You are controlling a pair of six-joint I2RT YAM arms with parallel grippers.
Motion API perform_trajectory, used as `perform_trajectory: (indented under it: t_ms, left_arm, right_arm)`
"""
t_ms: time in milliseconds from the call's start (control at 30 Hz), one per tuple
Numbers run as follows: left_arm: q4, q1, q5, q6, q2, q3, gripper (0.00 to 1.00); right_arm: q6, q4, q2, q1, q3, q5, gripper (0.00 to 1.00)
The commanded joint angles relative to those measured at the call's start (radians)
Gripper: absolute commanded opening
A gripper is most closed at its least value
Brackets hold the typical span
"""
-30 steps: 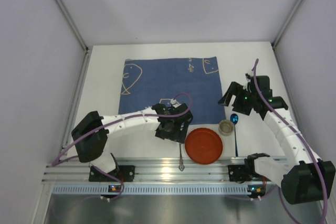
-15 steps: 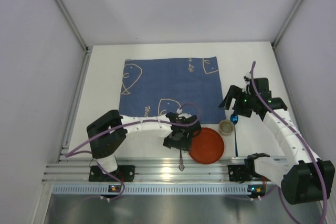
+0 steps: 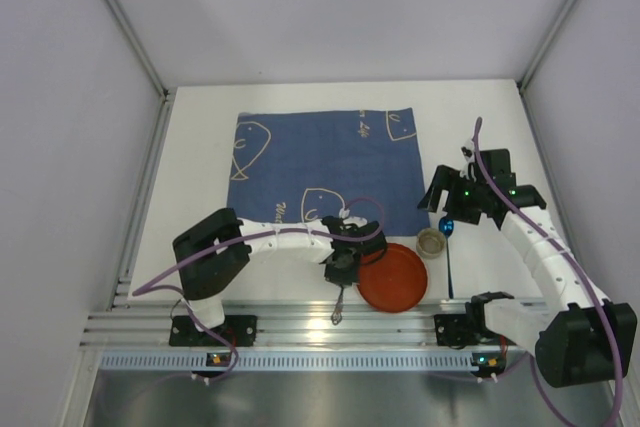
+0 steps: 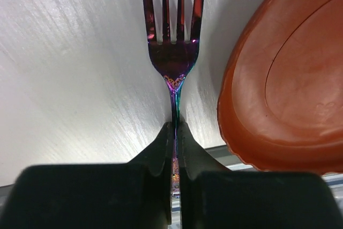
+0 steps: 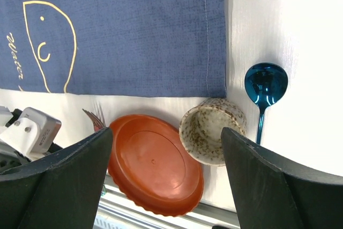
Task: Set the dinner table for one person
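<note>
Dinner table (image 3: 200, 167), plain white rectangular tabletop, under both arms, bearing blue cloth (image 3: 320, 162) and round orange plate (image 3: 392, 277). Left gripper (image 4: 175, 132) clamped on iridescent metal fork (image 4: 174, 52) beside plate; right gripper (image 5: 167, 138) spread, empty.

Pale lilac-grey walls (image 3: 340, 7) enclose the space on three sides, with aluminium posts (image 3: 122, 22) slanting at the two far corners. Near the front runs a ribbed aluminium rail (image 3: 300, 342), then brushed metal sheet (image 3: 300, 399), under soft even light
</note>
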Motion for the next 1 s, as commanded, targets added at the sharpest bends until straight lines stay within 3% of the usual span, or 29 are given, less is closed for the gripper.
perform_trajectory:
  t_ms: [0, 200, 333, 433, 633, 967]
  left_arm:
    - [-0.026, -0.001, -0.036, 0.007, 0.024, 0.007, 0.01]
    - [-0.257, 0.019, -0.177, 0.083, -0.11, 0.138, 0.0]
    - [-0.302, 0.145, -0.235, 0.214, -0.2, 0.207, 0.0]
    - [-0.249, 0.36, -0.225, 0.358, -0.246, 0.213, 0.0]
    - [-0.132, 0.638, -0.151, 0.606, -0.178, 0.268, 0.0]
    - [0.024, 0.895, 0.043, 0.791, 0.007, 0.296, 0.0]
  right_arm:
    - [-0.015, -0.012, 0.0, 0.004, 0.021, 0.01, 0.82]
    - [0.046, -0.018, -0.019, 0.007, 0.077, -0.039, 0.82]
    - [0.046, -0.035, -0.04, 0.014, 0.093, -0.05, 0.82]
    - [0.049, -0.055, -0.065, 0.014, 0.084, -0.048, 0.81]
    - [0.089, -0.075, -0.102, 0.015, 0.079, -0.042, 0.81]
    - [0.101, -0.093, -0.091, 0.029, 0.084, -0.042, 0.81]
